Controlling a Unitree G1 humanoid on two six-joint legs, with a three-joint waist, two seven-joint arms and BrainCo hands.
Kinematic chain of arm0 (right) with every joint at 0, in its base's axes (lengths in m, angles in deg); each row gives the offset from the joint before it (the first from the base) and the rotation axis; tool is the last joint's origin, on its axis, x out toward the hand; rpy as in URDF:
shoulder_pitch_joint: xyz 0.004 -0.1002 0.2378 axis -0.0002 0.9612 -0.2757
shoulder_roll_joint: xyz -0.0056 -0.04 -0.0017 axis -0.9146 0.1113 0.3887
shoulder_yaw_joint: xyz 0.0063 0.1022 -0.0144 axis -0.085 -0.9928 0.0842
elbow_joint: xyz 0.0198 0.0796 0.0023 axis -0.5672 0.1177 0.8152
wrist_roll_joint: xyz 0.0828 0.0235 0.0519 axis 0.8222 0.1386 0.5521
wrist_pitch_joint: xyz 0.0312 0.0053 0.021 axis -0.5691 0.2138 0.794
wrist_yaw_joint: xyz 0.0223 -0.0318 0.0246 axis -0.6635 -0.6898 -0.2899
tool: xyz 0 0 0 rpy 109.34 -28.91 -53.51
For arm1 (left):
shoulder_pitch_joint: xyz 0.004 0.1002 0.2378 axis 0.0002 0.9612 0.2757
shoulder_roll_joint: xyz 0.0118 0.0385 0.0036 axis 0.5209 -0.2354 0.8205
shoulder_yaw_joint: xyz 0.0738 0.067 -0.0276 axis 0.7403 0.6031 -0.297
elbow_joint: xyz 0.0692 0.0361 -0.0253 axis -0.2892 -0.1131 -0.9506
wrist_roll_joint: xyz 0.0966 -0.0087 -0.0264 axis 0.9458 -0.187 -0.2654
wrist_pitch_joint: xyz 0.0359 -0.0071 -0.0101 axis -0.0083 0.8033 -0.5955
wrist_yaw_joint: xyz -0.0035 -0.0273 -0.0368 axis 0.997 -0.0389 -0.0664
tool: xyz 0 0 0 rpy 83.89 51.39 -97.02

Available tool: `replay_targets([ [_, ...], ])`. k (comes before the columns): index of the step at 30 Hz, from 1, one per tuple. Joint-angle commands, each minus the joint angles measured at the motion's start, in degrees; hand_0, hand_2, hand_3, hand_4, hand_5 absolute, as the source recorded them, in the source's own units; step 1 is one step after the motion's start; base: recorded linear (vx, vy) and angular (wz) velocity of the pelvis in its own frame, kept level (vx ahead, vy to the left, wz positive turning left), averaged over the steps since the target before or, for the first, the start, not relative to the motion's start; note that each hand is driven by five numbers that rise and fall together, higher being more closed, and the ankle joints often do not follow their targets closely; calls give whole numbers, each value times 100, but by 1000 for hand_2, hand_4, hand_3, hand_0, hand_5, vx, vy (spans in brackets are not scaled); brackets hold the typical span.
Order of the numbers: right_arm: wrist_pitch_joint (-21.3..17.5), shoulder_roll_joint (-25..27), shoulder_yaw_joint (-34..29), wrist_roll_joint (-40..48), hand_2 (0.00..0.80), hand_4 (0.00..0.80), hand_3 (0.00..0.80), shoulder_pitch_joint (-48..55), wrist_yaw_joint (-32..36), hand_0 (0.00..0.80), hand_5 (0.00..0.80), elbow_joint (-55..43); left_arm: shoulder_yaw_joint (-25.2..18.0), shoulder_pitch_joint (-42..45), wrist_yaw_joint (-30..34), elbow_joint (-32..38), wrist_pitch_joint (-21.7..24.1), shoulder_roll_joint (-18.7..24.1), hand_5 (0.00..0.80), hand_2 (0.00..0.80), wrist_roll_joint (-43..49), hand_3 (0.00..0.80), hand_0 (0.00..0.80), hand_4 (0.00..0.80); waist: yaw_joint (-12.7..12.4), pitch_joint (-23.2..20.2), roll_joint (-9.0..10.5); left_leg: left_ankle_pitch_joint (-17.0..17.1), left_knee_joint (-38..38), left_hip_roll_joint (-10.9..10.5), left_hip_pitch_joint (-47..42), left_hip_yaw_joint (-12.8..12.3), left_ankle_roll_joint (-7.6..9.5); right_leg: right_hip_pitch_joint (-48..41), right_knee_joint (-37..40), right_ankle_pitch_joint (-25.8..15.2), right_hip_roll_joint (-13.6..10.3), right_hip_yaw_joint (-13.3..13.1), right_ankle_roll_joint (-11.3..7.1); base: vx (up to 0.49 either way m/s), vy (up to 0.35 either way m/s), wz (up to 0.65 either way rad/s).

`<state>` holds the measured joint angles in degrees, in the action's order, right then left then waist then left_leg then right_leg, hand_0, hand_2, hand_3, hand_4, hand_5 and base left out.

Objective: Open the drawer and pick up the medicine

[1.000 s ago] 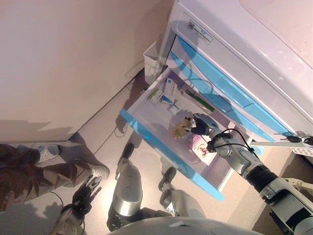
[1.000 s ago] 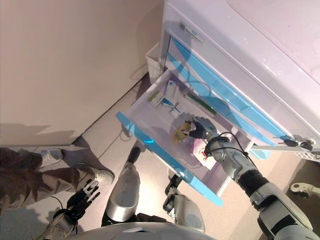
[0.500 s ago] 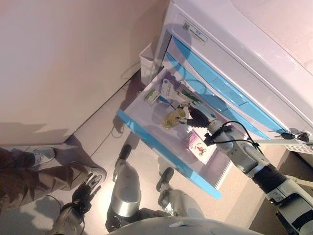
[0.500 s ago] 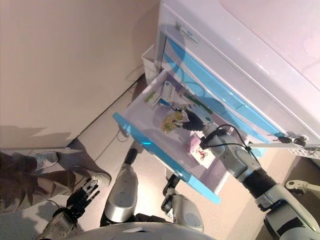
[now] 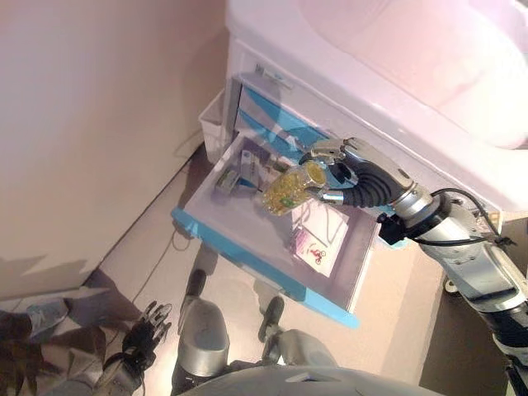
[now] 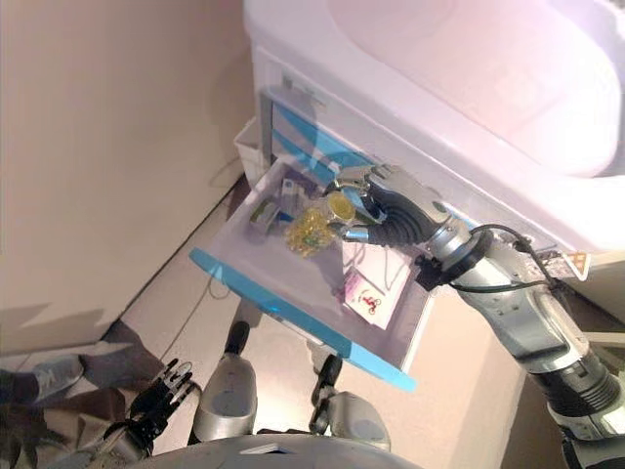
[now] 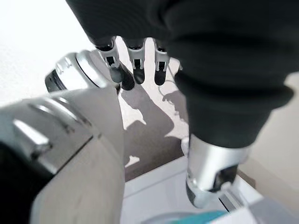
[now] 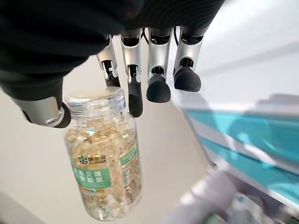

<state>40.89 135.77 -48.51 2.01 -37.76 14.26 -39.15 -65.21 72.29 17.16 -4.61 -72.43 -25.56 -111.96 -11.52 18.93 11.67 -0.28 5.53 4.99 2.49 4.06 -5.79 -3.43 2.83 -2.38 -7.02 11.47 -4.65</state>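
The cabinet's drawer [image 5: 247, 252], white with a blue front, stands pulled out. My right hand [image 5: 367, 177] is above it, shut on a clear medicine bottle [image 5: 289, 188] full of yellow capsules, with a green label. The right wrist view shows the bottle [image 8: 105, 172] pinched near its lid between the thumb [image 8: 46, 114] and the fingers [image 8: 133, 93]. It hangs clear of the drawer floor. Small medicine boxes [image 5: 231, 177] and a white-and-pink packet [image 5: 312, 245] lie in the drawer. My left hand [image 5: 144, 328] hangs low at my side, fingers straight and empty.
The white cabinet [image 5: 346, 74] has more blue drawers [image 5: 272, 115], all closed, above the open one. A white bin [image 5: 213, 124] stands against the wall beside the cabinet. A person's legs and shoe [image 5: 41, 318] are on the floor at the lower left.
My right hand has risen out of the drawer with the bottle in it, up and to the right. The camera has shifted too. The left hand stays low.
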Motion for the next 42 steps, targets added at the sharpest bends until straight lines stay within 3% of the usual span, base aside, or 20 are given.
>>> replay_targets([
  [1, -231, 332, -373, 1175, 800, 800, 800, -93, 324, 800, 800, -552, -66, 470, -16, -100, 126, -85, 0, 0, 163, 0, 0, 0, 36, -544, -267, -45, -559, -39, -391, -122, 401, 27, -420, -68, -137, 10, -482, 51, 28, -4],
  [9, 393, 345, -690, 1879, 800, 800, 800, -489, 390, 800, 800, -441, -119, 473, -12, -276, 95, -193, 0, 0, 190, 0, 0, 0, 112, -736, -320, -61, -633, -34, -583, -186, 363, -108, -382, -34, -174, -3, -452, 41, 27, -9],
  [19, 1474, 912, -821, 2279, 800, 800, 800, -1613, -314, 800, 800, 1169, -141, 504, 11, -451, -79, -113, 0, 0, 301, 0, 0, 0, -1, -883, -362, -64, -662, -72, -763, -112, 331, -355, -315, 1, -226, 145, -422, 58, 28, -1],
  [30, 2008, 1515, 221, 2380, 800, 800, 800, -3424, -1060, 800, 800, 4209, -91, 541, -116, -344, -484, 184, 0, 0, 350, 0, 0, 0, -266, -952, -316, -57, -663, -129, -903, 47, 336, -602, -253, 15, -251, 334, -414, 62, 20, 6],
  [42, 2465, 1916, 1447, 2010, 800, 800, 800, -4558, -767, 800, 800, 6359, -15, 525, -241, -282, -713, 435, 0, 0, 255, 0, 0, 0, -444, -1003, -305, -59, -655, -177, -951, 123, 343, -691, -246, 11, -273, 441, -423, 41, 9, 4],
])
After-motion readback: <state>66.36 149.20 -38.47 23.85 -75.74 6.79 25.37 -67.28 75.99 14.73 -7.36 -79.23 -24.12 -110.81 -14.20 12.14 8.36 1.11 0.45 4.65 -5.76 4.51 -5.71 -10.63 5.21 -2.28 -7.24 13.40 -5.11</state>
